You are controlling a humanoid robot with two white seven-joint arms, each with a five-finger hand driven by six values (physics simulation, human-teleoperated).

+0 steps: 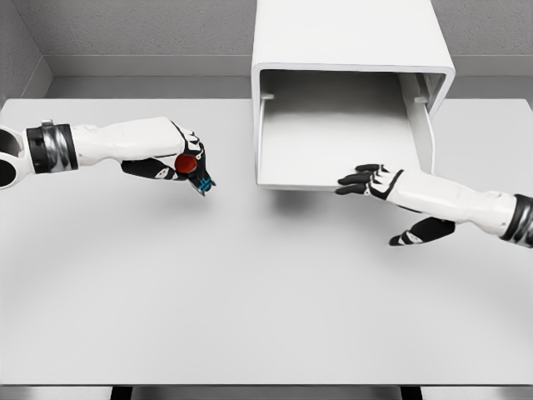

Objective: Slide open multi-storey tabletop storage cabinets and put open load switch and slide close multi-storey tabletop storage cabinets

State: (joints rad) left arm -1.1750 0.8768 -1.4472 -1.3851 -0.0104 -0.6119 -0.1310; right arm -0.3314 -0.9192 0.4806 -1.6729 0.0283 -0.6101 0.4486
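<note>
A white storage cabinet (350,42) stands at the back of the table, right of centre, its drawer (333,133) slid out toward me and empty inside. My left hand (190,162) hovers left of the drawer, above the table, shut on the load switch (193,169), a small black part with a red knob and a teal tip. My right hand (362,181) rests at the drawer's front right edge, fingers stretched flat and open, thumb (420,233) hanging lower to the right.
The light grey table (250,300) spreads wide in front. Grey walls rise behind the cabinet. The table's front edge (266,386) runs along the bottom of the picture.
</note>
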